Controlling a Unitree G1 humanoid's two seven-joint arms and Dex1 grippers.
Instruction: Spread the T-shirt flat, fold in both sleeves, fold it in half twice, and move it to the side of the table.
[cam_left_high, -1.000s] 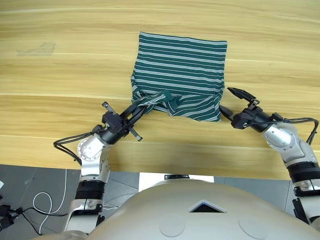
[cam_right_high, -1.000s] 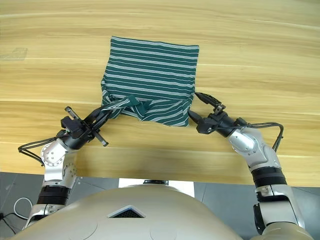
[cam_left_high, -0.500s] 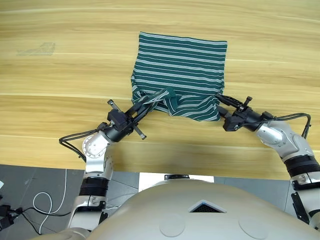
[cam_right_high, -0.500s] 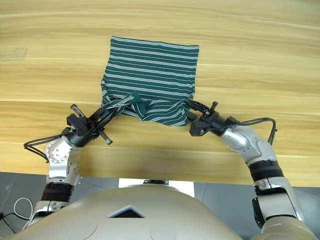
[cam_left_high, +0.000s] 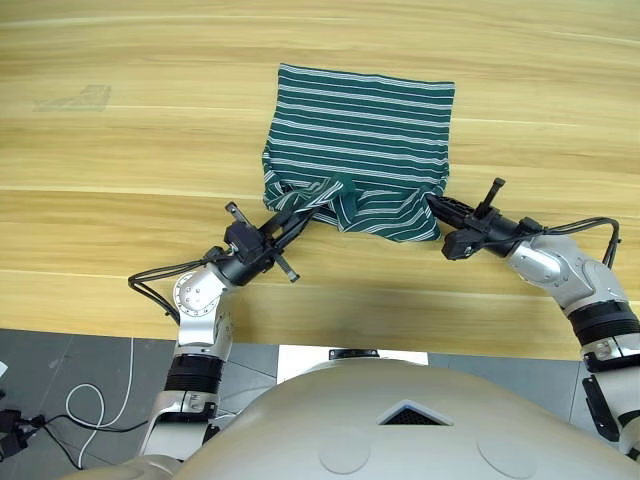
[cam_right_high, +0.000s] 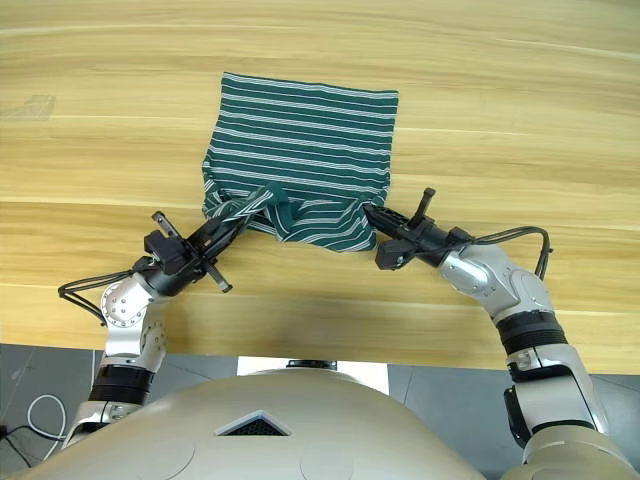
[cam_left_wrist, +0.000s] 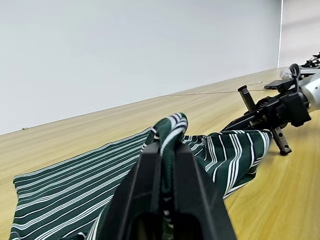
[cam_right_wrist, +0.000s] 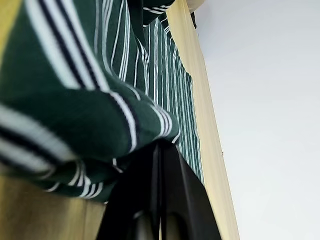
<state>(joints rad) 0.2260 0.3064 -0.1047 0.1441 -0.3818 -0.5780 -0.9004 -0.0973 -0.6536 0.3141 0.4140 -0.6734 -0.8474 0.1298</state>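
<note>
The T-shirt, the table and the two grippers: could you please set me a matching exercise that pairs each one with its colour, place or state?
Things:
1. T-shirt
2. left gripper
3. right gripper
4. table

Descriptions:
a. shut on the shirt's near right corner
b. pale wood, bearing the shirt
c. green with white stripes
d. shut on a bunched fold at the shirt's near left corner

Pairs: 1-c, 2-d, 3-a, 4-b
</note>
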